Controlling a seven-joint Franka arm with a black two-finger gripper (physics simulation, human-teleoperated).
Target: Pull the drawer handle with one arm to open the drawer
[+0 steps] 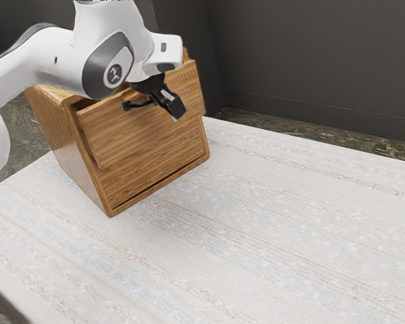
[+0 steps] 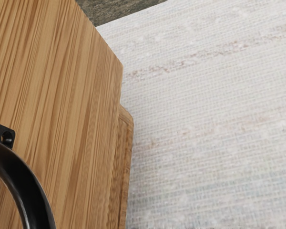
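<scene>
- The tool sits at the black handle on the upper part of the drawer. Whether it is released or clenched on the handle cannot be told from either view.
- In the wrist view, the curved bar of the handle and one of its mounts lie directly under the hand. This placement suits a pull along the drawer's travel.
- The arm enters from the exterior view's upper left and passes over the top of the cabinet. From there the tool meets the handle from above and in front.
- The drawer is the upper panel of the wooden cabinet. Its front stands proud of the panel below it, so the drawer is judged to be partly out. How far out cannot be told.
- The cabinet stands at an angle near the far corner of the worktop, its front facing the open surface. The drawer therefore has room to travel.
- The worktop is pale, with a woven, streaked texture.
- A dark wall and a mottled dark floor lie beyond the worktop.
</scene>
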